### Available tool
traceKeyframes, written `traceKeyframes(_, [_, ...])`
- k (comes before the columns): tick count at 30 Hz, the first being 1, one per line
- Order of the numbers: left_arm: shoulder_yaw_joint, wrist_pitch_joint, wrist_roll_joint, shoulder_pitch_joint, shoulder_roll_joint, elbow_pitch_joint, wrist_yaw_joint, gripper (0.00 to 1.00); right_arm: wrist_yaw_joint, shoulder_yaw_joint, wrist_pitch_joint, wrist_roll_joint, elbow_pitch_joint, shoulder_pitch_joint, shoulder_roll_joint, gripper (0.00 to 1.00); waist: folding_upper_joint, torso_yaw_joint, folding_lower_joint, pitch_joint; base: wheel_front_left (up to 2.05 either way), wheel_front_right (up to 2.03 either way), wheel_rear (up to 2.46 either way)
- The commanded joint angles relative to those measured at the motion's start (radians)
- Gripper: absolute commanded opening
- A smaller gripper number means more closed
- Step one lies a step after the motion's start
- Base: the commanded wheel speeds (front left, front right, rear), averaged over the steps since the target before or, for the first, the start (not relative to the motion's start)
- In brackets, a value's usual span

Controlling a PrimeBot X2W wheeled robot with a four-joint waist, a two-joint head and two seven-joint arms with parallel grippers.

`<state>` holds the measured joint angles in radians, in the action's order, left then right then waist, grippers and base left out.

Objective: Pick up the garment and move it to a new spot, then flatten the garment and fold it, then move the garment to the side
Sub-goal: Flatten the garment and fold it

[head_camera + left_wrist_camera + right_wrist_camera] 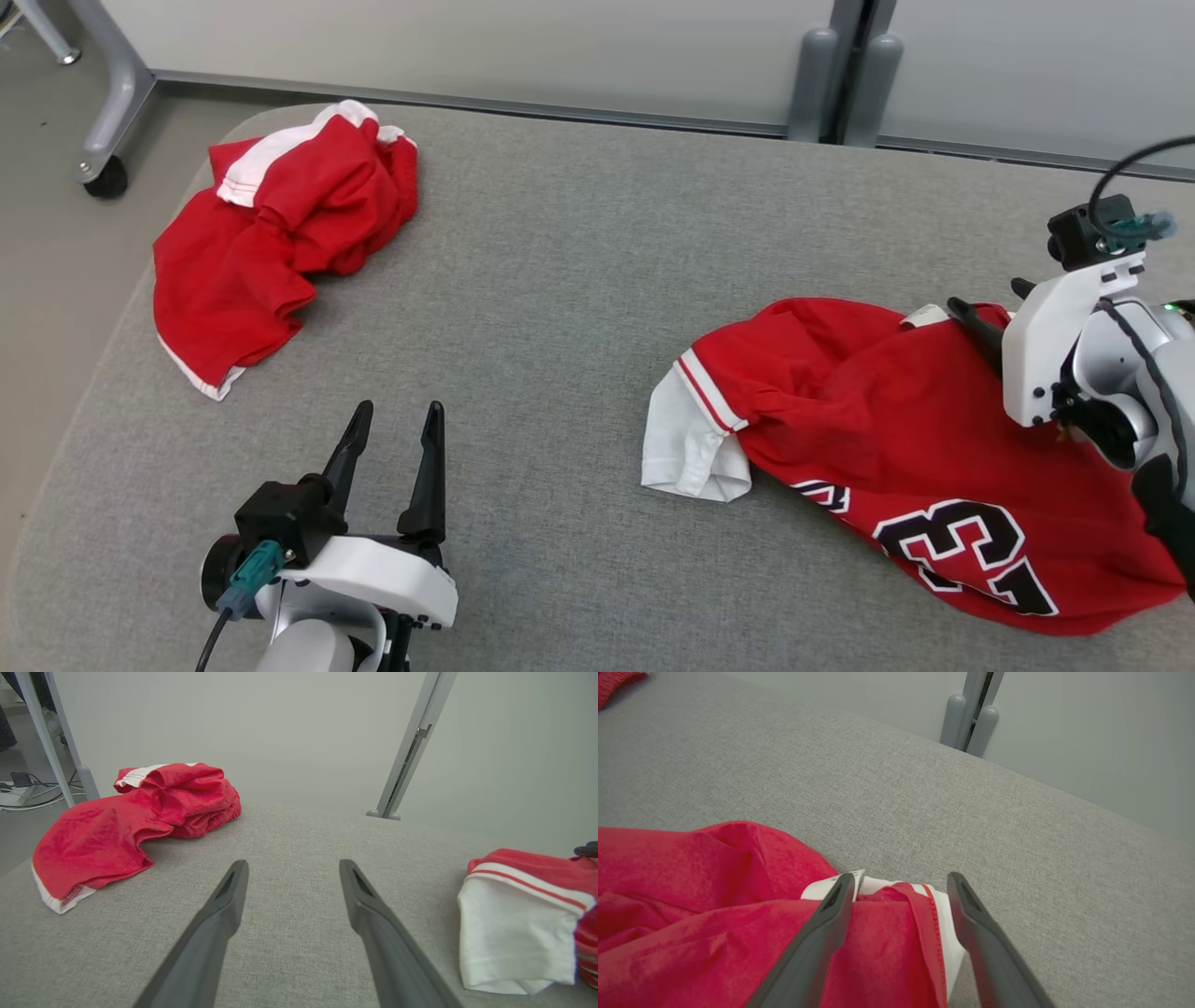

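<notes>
my right gripper (900, 879) stands wide open and empty, its fingers astride the far edge of the crumpled red sports jersey with black-and-white numbers (896, 439), which lies by the right edge of the grey fabric-covered table (560, 280). i reckon i should sink lower, so the red hem and white trim sit well between the fingers before i close. my left gripper (400, 408), equally wide and empty, hovers near the front edge.

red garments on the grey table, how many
2. One crumpled red garment lies at the far left of the table; the red numbered jersey lies at the right, with the open right claw over its collar edge.
</notes>
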<state>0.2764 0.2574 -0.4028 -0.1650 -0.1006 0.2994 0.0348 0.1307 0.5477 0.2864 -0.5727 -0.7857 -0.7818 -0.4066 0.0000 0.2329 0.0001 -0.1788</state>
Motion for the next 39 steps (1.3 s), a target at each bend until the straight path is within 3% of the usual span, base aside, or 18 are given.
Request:
traceKeyframes(1, [-0.001,0.005,-0.004,-0.015,0.001,0.004,-0.006,1.00,0.000,0.015,0.036,-0.020,-0.030,-0.024,-0.009,1.00,0.0000,0.015,-0.0001,-0.010,0.00,0.00,0.00])
traceKeyframes(8, [-0.007,0.007,-0.009,-0.022,0.004,0.020,-0.008,1.00,0.000,0.061,0.163,-0.063,-0.123,-0.063,-0.012,1.00,0.0000,0.031,-0.0001,-0.006,0.00,0.00,0.00])
traceKeyframes(10, [-0.013,0.008,-0.008,-0.015,0.000,0.024,-0.005,1.00,0.000,0.068,0.167,-0.069,-0.134,-0.059,-0.004,0.49,0.0000,0.025,-0.0001,0.003,0.00,0.00,0.00])
traceKeyframes(11, [-0.014,0.008,-0.008,-0.012,-0.001,0.025,-0.004,1.00,0.000,0.074,0.166,-0.067,-0.136,-0.059,-0.001,0.14,0.0000,0.021,-0.0001,0.008,0.00,0.00,0.00])
traceKeyframes(12, [-0.017,0.008,-0.008,-0.009,-0.002,0.025,-0.004,1.00,0.000,0.079,0.157,-0.062,-0.135,-0.060,0.000,0.00,0.0000,0.017,-0.0001,0.013,0.00,0.00,0.00])
traceKeyframes(22, [-0.019,0.008,-0.002,0.013,-0.015,0.026,-0.005,1.00,0.000,0.090,0.030,-0.043,-0.100,-0.070,0.013,0.00,0.0000,-0.045,-0.0001,0.069,0.00,0.00,0.00])
traceKeyframes(30, [-0.017,0.000,-0.008,0.042,-0.029,0.016,0.003,1.00,0.000,0.071,-0.102,-0.037,0.037,-0.003,-0.014,0.00,0.0000,-0.133,-0.0001,0.130,0.00,0.00,0.00])
traceKeyframes(36, [-0.012,-0.008,-0.011,0.056,-0.036,0.004,0.008,1.00,0.000,-0.013,-0.252,0.017,0.186,0.126,-0.070,0.00,0.0000,-0.200,-0.0001,0.151,0.00,0.00,0.00])
traceKeyframes(39, [-0.011,-0.011,-0.015,0.064,-0.035,-0.001,0.008,1.00,0.000,-0.089,-0.342,0.050,0.252,0.238,-0.062,0.00,0.0000,-0.224,-0.0001,0.155,0.00,0.00,0.00])
